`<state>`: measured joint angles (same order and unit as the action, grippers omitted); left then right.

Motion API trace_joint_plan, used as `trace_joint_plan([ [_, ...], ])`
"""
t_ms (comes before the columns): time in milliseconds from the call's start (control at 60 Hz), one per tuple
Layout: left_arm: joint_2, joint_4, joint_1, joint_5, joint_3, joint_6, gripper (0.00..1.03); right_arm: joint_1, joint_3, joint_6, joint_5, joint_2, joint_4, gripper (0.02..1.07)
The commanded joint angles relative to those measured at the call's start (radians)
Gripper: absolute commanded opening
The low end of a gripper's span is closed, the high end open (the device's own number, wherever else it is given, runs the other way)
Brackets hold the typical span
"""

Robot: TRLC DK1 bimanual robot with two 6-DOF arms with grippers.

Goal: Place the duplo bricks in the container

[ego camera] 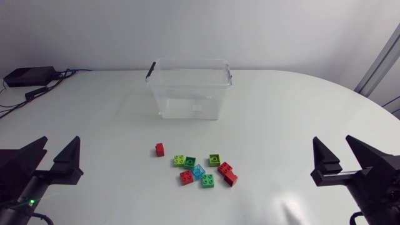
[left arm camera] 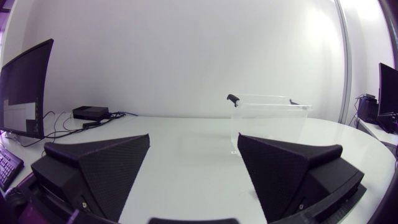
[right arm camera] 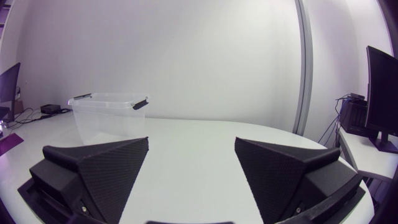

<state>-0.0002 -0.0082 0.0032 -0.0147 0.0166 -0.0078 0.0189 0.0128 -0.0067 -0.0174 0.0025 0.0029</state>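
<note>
Bricks [ego camera: 207, 181] lie on the white bench [ego camera: 281, 112] in a loose group, near the front edge and about midway between the two arms, well apart from both. One red brick [ego camera: 159, 149] sits alone, just beside the group on its left. After it come a lime brick [ego camera: 179, 160] and a dark green brick [ego camera: 190, 161], which touch each other. A pale blue brick [ego camera: 199, 171] is in the middle of the group, with another red one [ego camera: 186, 177] near it toward the front. A second lime brick [ego camera: 214, 159] is at the back of the group, and two more red ones [ego camera: 227, 173] lie close together at its right end.

The container [ego camera: 187, 100] is a clear box with a black handle at each short end. It stands upright behind the bricks, farther from the arms and apart from the group. All the bricks are on the bench outside it.

The left claw [ego camera: 60, 150] is at the front left of the bench, with its fingers spread wide open. In the left wrist view the claw [left arm camera: 194, 146] shows only bare bench between the fingers, and the container [left arm camera: 270, 118] stands ahead of it, beyond the right finger.

The right claw [ego camera: 332, 153] is at the front right, also wide open. In the right wrist view this claw [right arm camera: 191, 149] has the same bare bench between its fingers, and the container [right arm camera: 109, 115] stands ahead, beyond the left finger.

A black box [ego camera: 28, 75] with cables lies at the far left corner of the bench.
</note>
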Motion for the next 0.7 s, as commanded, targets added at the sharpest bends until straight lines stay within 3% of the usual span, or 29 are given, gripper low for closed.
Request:
trace_joint_plan([
  [0, -0.012, 0.001, -0.008, 0.004, -0.015, -0.023, 0.99, 0.009, -0.013, 0.019, 0.007, -0.004, -0.011, 1.03],
  [683, -0.012, -0.038, -0.019, 0.004, 0.056, -0.008, 0.97, 0.046, 0.023, 0.017, 0.0, -0.007, -0.034, 1.03],
])
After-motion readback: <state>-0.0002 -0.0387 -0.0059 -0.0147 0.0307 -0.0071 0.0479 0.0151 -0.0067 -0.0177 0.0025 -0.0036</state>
